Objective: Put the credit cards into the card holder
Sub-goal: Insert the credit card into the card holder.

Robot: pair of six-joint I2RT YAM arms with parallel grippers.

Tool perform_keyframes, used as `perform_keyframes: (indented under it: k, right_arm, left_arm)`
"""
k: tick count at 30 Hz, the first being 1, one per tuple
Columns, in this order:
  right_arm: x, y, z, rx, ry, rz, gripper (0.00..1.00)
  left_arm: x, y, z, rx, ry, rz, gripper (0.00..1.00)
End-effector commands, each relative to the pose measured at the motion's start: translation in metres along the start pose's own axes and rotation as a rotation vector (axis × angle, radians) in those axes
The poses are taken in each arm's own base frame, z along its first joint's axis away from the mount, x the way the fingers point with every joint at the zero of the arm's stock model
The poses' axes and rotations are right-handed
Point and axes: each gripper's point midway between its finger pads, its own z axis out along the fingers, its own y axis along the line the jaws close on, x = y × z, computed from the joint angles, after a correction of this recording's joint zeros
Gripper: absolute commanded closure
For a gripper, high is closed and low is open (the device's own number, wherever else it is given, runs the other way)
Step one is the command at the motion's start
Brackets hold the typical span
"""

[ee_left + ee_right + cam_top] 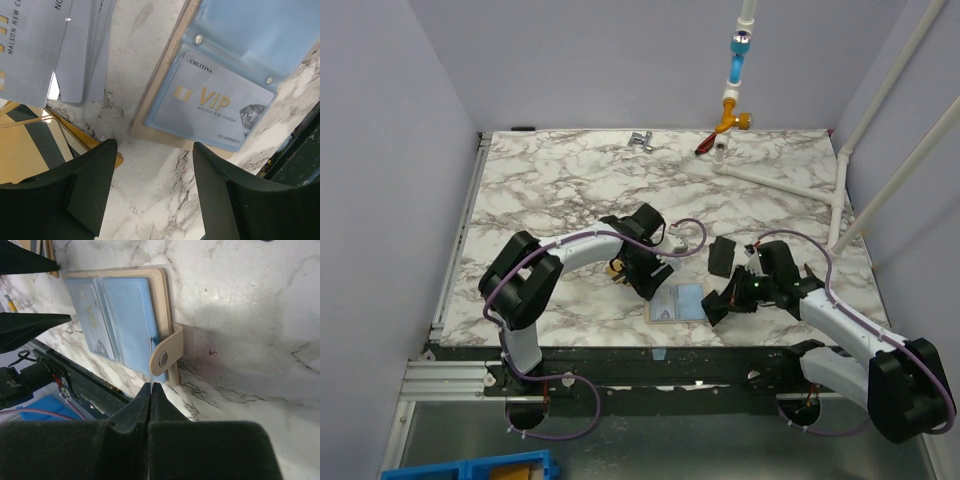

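Left claw (152, 150) open and empty beside the card holder (162, 75); one card (215, 100) in, pile (30, 45) waiting; right claw (150, 386) clamped shut.

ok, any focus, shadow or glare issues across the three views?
Left wrist: print on the VIP card is sharp, the near jaws are soft dark masses. Right wrist: card holder in focus, a broad soft shadow on the table to its right, jaws nearly black. Top external: even light, no glare, card print too small to read.
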Motion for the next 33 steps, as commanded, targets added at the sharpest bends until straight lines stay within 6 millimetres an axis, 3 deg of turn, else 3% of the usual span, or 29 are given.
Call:
perform_keyframes:
  k: [1,7,16,22,33]
  right_arm:
    - [0.003,-0.008,0.005,0.024,-0.005,-0.006,0.99]
    - [0.005,-0.004,0.006,0.002,-0.001,-0.02,0.99]
    - [-0.005,0.023,-0.005,-0.088,-0.035,-0.067,0.99]
    - [-0.006,0.038,-0.005,-0.144,-0.024,-0.1,0.99]
    - [-0.002,0.073,0.018,-0.205,0.04,-0.196,0.99]
  left_arm:
    - [-0.009,0.008,0.002,-0.04,0.002,0.021,0.37]
    - [-0.011,0.008,0.002,-0.047,0.01,0.035,0.39]
    - [-0.012,0.006,0.0,-0.044,0.008,0.045,0.41]
    - [-0.022,-0.006,-0.014,0.011,-0.044,0.086,0.41]
    - [-0.018,-0.018,-0.039,0.122,-0.104,0.143,0.41]
